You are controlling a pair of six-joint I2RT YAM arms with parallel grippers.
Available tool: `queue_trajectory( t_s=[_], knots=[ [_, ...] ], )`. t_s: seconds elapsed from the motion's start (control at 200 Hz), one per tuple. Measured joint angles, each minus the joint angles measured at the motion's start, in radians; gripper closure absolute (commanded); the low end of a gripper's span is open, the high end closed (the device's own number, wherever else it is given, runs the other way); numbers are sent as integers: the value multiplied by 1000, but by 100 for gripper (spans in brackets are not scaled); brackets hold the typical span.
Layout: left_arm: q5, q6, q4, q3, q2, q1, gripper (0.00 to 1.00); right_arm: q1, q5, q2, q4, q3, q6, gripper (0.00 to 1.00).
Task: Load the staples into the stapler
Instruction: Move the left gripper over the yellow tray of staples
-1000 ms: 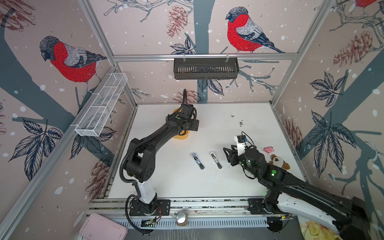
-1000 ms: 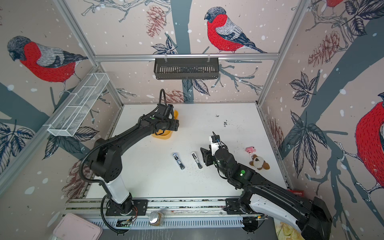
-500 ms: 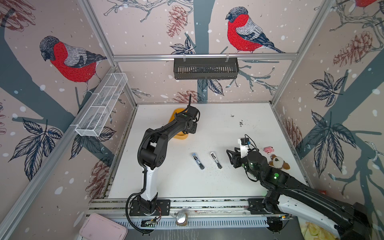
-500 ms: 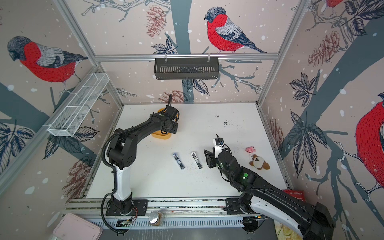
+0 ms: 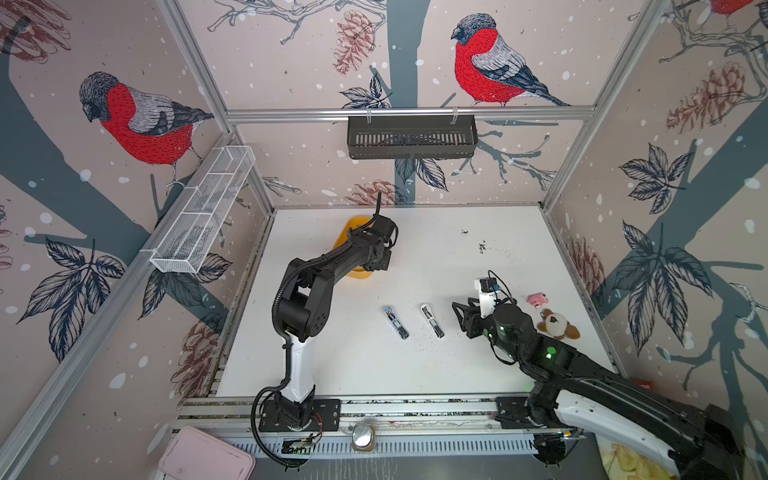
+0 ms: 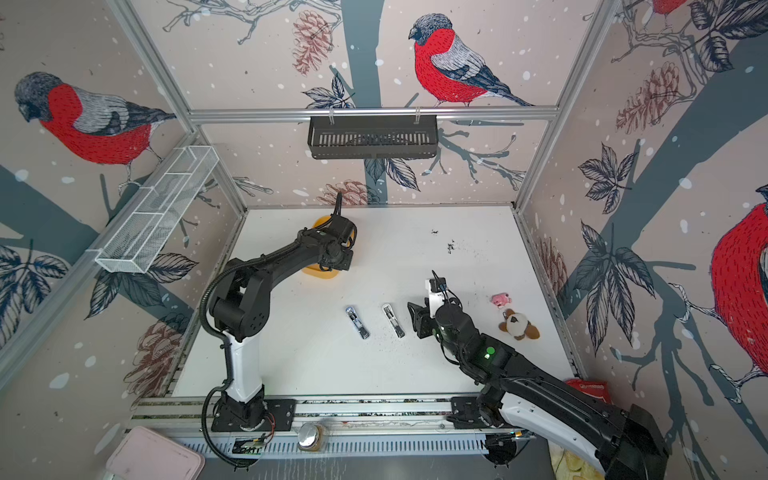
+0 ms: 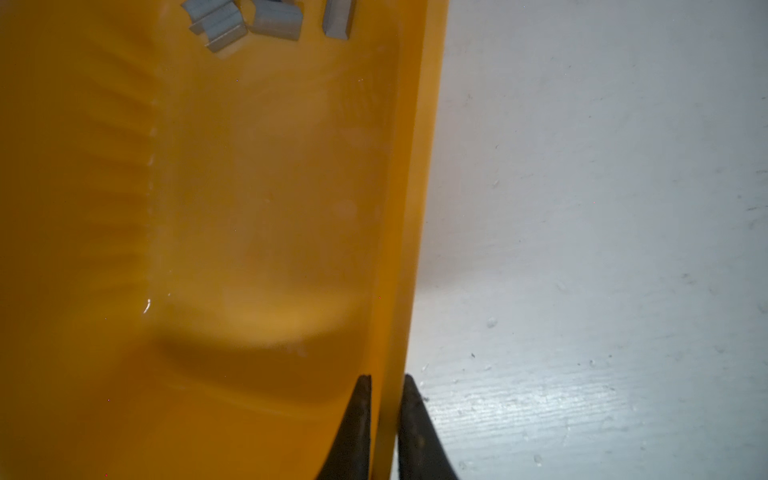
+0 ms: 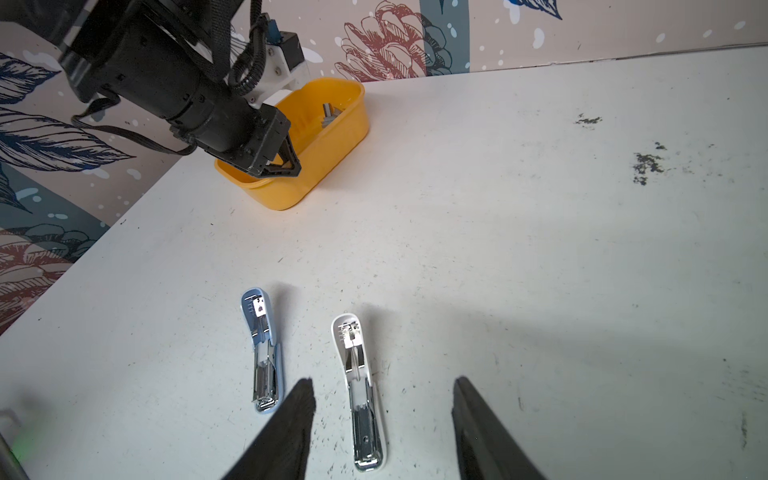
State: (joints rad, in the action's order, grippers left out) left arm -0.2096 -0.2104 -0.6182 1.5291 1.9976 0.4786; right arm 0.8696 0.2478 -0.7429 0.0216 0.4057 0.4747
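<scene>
The left gripper, just narrowed, apparently pinches the yellow tray by its wall, so the tray, not the staples, is seized; the right gripper hangs open, empty.

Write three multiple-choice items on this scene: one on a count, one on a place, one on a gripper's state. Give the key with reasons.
1. How many staplers lie on the table?
A. one
B. two
C. four

2. Where are the staples?
A. loose on the table
B. inside a stapler
C. in the yellow tray

3. The left gripper is:
A. shut on the yellow tray's wall
B. wide open above the table
C. shut on a stapler

Key:
1 B: a blue one and a white one lie open side by side.
2 C: the left wrist view shows the grey strips on the tray's floor.
3 A: its two fingertips stand on either side of the tray's wall, pinching it.
</scene>
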Motion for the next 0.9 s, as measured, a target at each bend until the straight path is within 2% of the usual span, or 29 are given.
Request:
queue_trajectory(
  t_s=[0.31,0.581,0.896],
  knots=[
    [-10,-72,1,-283,-251,11,87,-2,-34,-39,-31,-17,1,46],
    [-47,-184,-15,-498,-452,131,87,-4,-58,-67,-58,-17,1,46],
    [-39,-291,-39,-646,-575,212,88,-6,-80,-82,-68,-17,1,46]
  ],
)
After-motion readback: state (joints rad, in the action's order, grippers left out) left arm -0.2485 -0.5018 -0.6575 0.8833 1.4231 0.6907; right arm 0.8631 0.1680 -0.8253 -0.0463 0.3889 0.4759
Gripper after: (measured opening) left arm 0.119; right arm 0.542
